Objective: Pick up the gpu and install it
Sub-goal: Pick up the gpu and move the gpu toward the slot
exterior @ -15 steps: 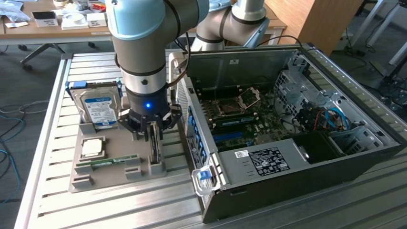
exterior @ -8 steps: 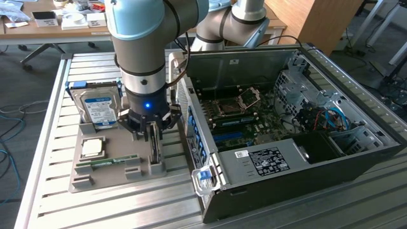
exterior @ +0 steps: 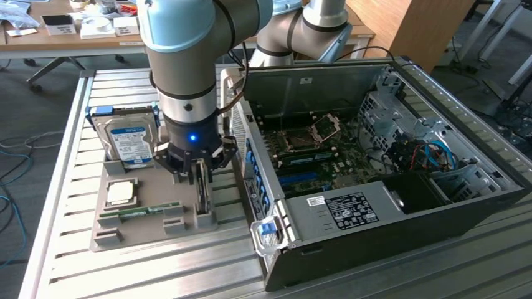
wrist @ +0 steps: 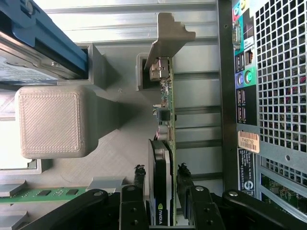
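Note:
The gpu (wrist: 160,153) stands on edge in a slot of the grey printed holder tray (exterior: 108,237), its black fan face and green board seen edge-on and its silver end bracket (wrist: 170,38) at the far end. My gripper (wrist: 161,169) is lowered over it, with one black finger (wrist: 139,175) on the fan side and the other on the board side, a thin gap showing at each. In the exterior view the gripper (exterior: 198,179) hangs straight down over the thin dark gpu (exterior: 203,198) near the tray's edge closest to the computer.
The open computer case (exterior: 432,205) lies close beside the tray on the exterior view's right, with the motherboard (exterior: 316,149) exposed. Its rear panel (wrist: 278,72) runs alongside the card. A hard drive (exterior: 129,140), a CPU (exterior: 122,193) and a RAM stick (exterior: 137,212) share the tray.

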